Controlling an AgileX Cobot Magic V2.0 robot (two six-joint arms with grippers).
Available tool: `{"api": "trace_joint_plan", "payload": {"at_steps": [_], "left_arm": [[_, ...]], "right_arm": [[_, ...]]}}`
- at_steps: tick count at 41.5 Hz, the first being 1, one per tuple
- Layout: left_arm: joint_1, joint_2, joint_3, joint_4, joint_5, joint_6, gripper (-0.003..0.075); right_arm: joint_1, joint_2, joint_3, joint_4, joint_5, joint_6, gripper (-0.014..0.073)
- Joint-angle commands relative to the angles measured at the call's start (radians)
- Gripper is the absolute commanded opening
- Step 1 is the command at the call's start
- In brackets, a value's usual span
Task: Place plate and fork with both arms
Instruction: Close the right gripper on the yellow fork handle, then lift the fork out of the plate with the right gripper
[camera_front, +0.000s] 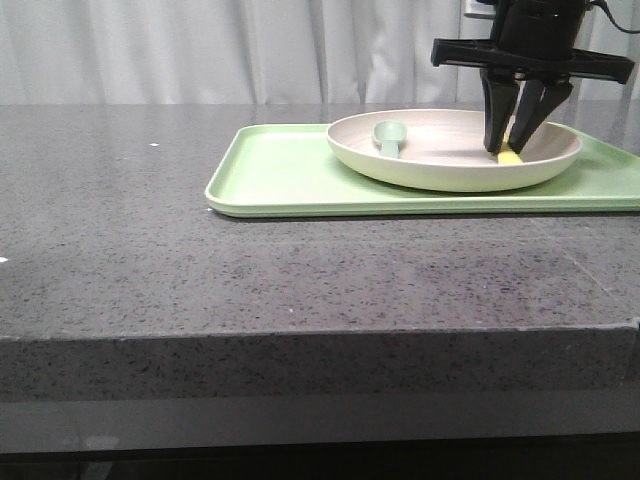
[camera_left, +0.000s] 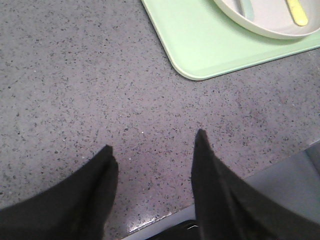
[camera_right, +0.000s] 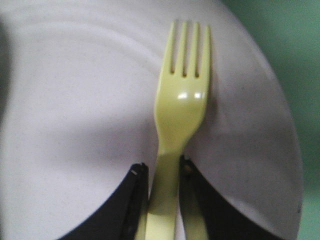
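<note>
The cream-white plate (camera_front: 450, 180) rests on the light-green tray, and the pale-yellow fork (camera_front: 510, 157) lies in its right half. My right gripper (camera_front: 508, 148) reaches down into the plate, its two black fingers part open on either side of the fork's handle. In the right wrist view the fork (camera_right: 182, 100) points its tines away from the gripper (camera_right: 162, 170), over the plate (camera_right: 75, 100). My left gripper (camera_left: 154, 140) is open over bare table near the front edge, holding nothing. From there the plate (camera_left: 265, 27) and fork (camera_left: 296, 11) show far off. The left arm is out of the front view.
The rectangular light-green tray (camera_front: 280, 175) sits at the back right of the dark speckled table, its left part bare. A grey-green spoon (camera_front: 389, 135) lies in the plate's left half. The table's front edge runs just behind my left fingers (camera_left: 210, 170).
</note>
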Motion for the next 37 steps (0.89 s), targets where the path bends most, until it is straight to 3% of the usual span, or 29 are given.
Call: {"api": "trace_joint_plan", "payload": {"at_steps": [1,13,23,37], "left_arm": [[-0.001,-0.007,-0.027,-0.027,-0.048,0.000,0.0347],[-0.001,-0.007,-0.027,-0.027,-0.048,0.000,0.0347],[-0.001,-0.007,-0.027,-0.027,-0.048,0.000,0.0347],[-0.001,-0.007,-0.027,-0.024,-0.048,0.000,0.0347]], "right_arm": [[-0.006,-0.046,-0.034,-0.011,-0.014,0.000,0.0195],[-0.006,-0.026,-0.037,-0.011,-0.010,0.000,0.0190],[-0.006,-0.026,-0.043,-0.011,-0.002,-0.001,0.0129],[-0.005,-0.040,-0.162,-0.009,0.099,-0.038,0.0129]]}}
